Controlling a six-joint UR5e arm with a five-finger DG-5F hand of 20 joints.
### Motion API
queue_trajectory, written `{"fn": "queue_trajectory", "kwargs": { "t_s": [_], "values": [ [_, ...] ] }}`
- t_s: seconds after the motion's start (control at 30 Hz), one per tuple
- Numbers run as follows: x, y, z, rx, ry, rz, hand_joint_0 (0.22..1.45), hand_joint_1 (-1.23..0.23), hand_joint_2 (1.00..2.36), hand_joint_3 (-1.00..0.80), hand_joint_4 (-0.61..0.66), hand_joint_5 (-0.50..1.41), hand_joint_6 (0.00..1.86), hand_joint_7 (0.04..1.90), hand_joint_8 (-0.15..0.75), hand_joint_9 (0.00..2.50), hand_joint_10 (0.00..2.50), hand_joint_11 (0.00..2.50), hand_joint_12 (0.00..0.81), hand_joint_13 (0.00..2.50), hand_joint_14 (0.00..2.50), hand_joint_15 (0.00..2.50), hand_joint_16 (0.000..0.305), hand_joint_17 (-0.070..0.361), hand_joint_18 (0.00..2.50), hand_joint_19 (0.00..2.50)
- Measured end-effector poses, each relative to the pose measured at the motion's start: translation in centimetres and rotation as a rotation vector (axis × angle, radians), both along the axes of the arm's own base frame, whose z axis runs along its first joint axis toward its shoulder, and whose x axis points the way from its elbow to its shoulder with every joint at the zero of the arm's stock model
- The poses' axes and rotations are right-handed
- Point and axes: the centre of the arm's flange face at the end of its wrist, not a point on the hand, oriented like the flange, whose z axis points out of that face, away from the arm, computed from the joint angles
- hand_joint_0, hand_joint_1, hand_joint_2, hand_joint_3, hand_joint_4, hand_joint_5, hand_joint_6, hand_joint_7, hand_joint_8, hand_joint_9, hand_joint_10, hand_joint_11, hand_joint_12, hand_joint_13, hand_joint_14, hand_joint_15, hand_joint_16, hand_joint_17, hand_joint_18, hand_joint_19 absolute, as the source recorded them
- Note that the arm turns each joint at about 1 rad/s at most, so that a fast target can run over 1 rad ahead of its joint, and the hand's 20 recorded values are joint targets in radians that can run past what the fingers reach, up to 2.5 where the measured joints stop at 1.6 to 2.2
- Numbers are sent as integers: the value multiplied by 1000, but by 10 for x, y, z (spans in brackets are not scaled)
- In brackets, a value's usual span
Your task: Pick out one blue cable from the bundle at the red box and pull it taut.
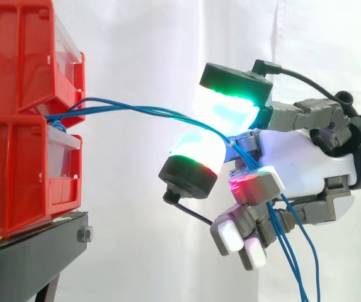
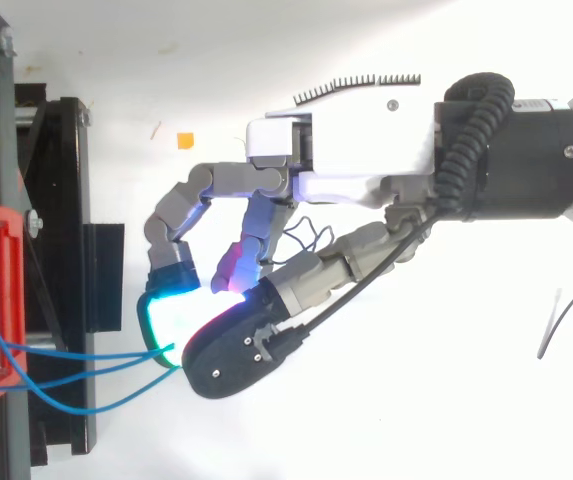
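From where I stand, the hand is closed in a pinch on the blue cables, caught between two glowing cyan-green pads. The strands run together there, and I cannot make out how many are actually held. They come out of the gap between the stacked red bins on the black stand, sagging slightly rather than straight. Where they start inside the bins is hidden. From above, three strands fan out from the bins' edge towards the pads. Past the pinch, loose ends drop behind the curled lower fingers and are cut off at the bottom.
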Motion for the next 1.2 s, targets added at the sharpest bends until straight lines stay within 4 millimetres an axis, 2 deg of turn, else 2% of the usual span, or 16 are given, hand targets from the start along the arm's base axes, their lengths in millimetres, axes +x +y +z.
{"fn": "queue_trajectory", "kwargs": {
  "t_s": [0.1,0.33,0.67,0.87,0.93,1.03,1.2],
  "values": [
    [0,0,0,0,-1,0,576,-547,1005,-444,65,-114,852,960,325,1262,25,712,379,892,17,438,51,116,873,521],
    [1,0,3,1,-6,0,576,-534,1004,-451,77,-110,836,966,330,1270,24,708,375,878,16,443,51,116,867,524],
    [1,1,3,0,0,1,596,-699,1016,-283,62,-116,853,1102,333,1261,25,729,375,885,15,436,51,115,878,519],
    [1,1,4,0,4,1,604,-764,1019,-219,67,-125,884,1083,332,1236,25,742,377,890,16,444,51,115,882,518],
    [1,2,4,0,4,0,606,-766,1018,-231,71,-126,891,1050,330,1238,23,744,377,893,16,445,51,115,886,517],
    [1,2,4,-1,4,0,593,-671,1010,-385,79,-124,888,970,331,1263,22,723,374,900,16,444,51,115,893,524],
    [1,3,4,-1,6,0,565,-570,1000,-495,83,-119,856,989,334,1277,24,726,376,910,16,442,52,117,902,526]
  ]
}}
